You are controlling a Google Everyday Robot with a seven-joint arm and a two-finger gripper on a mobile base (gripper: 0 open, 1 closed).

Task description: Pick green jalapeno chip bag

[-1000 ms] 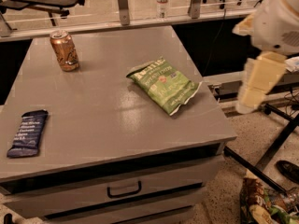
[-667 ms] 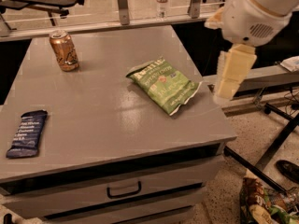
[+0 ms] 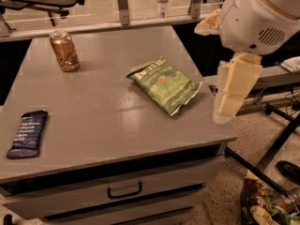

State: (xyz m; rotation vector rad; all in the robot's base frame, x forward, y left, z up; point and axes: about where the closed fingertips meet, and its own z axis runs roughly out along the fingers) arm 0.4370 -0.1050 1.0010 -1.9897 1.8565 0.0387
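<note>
Gripper (image 3: 225,109) hangs beside the table's (image 3: 93,125) right edge, and I can't tell its grip state. The chip bag (image 3: 165,84) looks light, crinkly and slippery; I'd pinch its nearer crimped end.

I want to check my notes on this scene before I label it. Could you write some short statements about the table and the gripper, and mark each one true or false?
1. The green jalapeno chip bag lies flat on the table. True.
2. The gripper is lifting the bag. False: it hangs by the table's right edge, apart from the bag.
3. The can stands upright near the far left corner. True.
4. The dark blue wrapped bar leans against the can. False: it lies flat near the front left edge, well apart from the can.
</note>
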